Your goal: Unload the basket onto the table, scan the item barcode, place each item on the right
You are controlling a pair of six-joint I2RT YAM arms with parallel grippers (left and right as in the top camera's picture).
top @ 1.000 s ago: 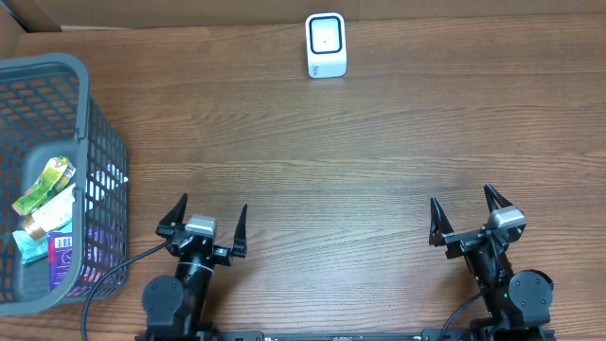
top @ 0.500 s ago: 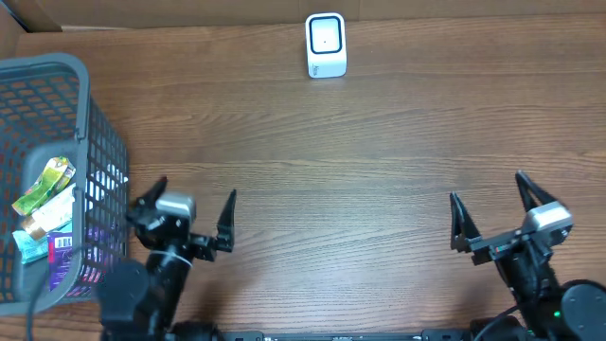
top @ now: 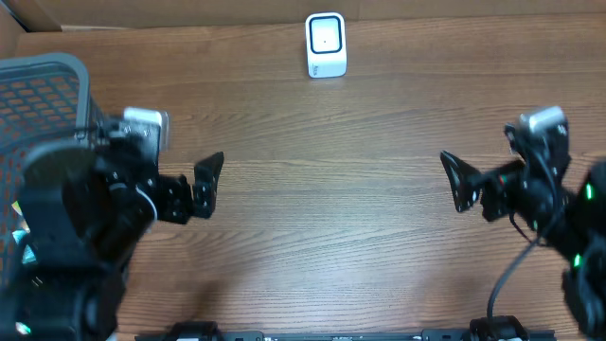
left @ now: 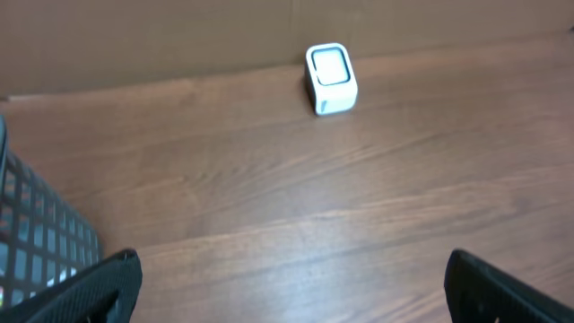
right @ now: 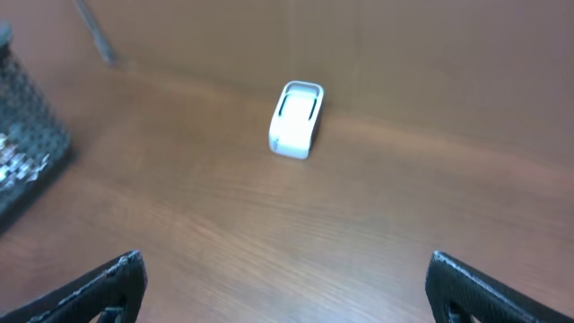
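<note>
The left pincer [left: 291, 303] is hanging wide open and holding nothing, its two dark tips spread to either side of the bare tabletop [top: 322, 189], and the right pincer [right: 291, 296] is gaping just as wide, equally empty. Both are pointing toward the white scanner [top: 326, 44], which is standing upright with its window facing up and toward the arms. The item [right: 13, 154] is lying inside the grey mesh basket [top: 47, 64], well to the left of the scanner and nearer the robot than it. Only pale scraps of it are showing through the mesh, and from above the left arm is covering most of the basket. From those scraps it is looking like light, thin packaging, probably soft and glossy, so it is likely weighing little, giving under pressure and sliding if pinched on a flat face. Which side is carrying the barcode cannot be told. A hold across an edge or a sealed seam, from above and through the basket's open top, is looking safest. It is leaving the printed faces uncovered for turning toward the scanner, and a gentle squeeze is seeming enough.
</note>
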